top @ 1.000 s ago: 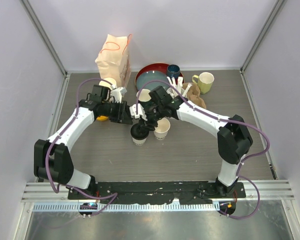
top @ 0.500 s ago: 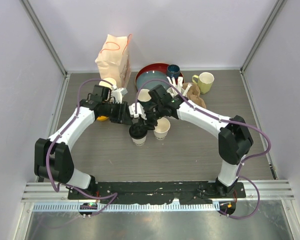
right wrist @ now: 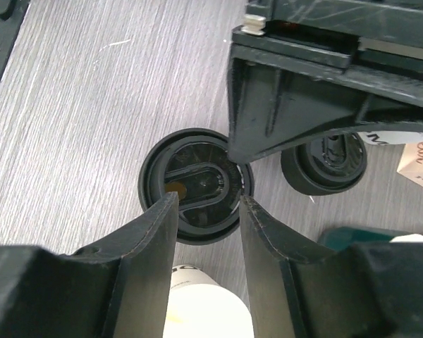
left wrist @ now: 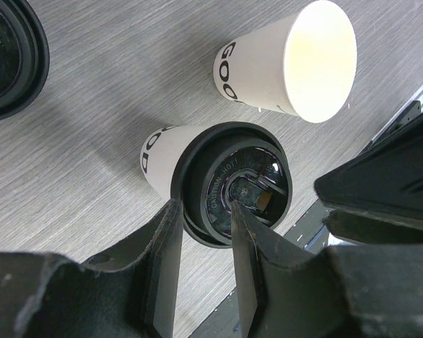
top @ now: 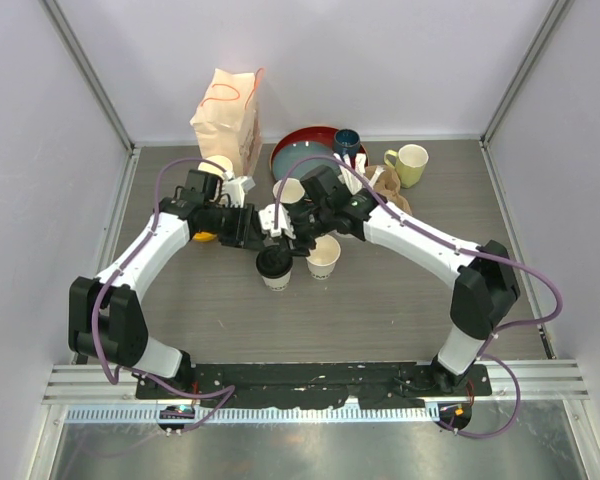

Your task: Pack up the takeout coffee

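A cream paper cup with a black sip lid (top: 274, 268) stands mid-table. A second cup (top: 324, 256), open and lidless, stands just right of it. My left gripper (top: 269, 243) hangs over the lidded cup (left wrist: 233, 183) with jaws apart. One finger hovers above the lid's top and the other just outside its rim, and nothing is clamped (left wrist: 204, 211). My right gripper (right wrist: 206, 204) is open above the same lid (right wrist: 194, 184), not touching it, with the open cup (right wrist: 204, 313) near its fingers. A loose black lid (right wrist: 324, 165) lies on the table close by (left wrist: 7, 56).
A brown paper bag (top: 225, 110) stands at the back left. A red plate (top: 298, 140) with a blue one on it, a dark teal mug (top: 346, 142), a yellow-green mug (top: 412, 163) and crumpled brown paper (top: 390, 192) crowd the back. Both arms meet over the table's middle.
The right arm's elbow has swung right, and its gripper has risen a little over the lidded cup. The left arm and both cups stay put.
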Tool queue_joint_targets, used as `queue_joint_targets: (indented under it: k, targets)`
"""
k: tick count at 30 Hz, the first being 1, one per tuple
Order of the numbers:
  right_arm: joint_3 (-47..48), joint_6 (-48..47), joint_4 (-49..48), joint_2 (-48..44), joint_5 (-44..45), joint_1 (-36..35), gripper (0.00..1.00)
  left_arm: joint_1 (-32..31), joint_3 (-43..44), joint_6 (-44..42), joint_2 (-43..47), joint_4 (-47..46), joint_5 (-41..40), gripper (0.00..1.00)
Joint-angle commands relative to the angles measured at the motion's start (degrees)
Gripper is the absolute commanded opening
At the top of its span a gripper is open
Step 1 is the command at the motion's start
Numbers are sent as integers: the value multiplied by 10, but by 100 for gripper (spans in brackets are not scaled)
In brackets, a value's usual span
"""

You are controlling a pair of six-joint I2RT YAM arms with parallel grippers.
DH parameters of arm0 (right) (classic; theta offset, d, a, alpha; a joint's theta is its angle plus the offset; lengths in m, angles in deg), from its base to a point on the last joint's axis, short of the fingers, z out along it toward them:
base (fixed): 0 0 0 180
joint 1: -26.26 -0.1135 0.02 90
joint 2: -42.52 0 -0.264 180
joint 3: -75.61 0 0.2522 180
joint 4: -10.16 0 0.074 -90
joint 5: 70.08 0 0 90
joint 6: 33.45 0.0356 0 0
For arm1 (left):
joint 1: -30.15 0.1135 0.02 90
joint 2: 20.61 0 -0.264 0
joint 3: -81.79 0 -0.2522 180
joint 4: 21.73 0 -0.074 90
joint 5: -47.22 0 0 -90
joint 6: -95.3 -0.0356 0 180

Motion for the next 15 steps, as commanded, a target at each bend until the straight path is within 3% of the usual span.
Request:
queue_joint_targets:
  k: [1, 15]
  targets:
    - [9, -42, 31, 18, 1, -11, 46, -6, 2, -9, 19, 6, 11, 37]
    - [27, -70, 74, 52, 11, -11, 47, -15, -11, -13, 11, 8, 17, 37]
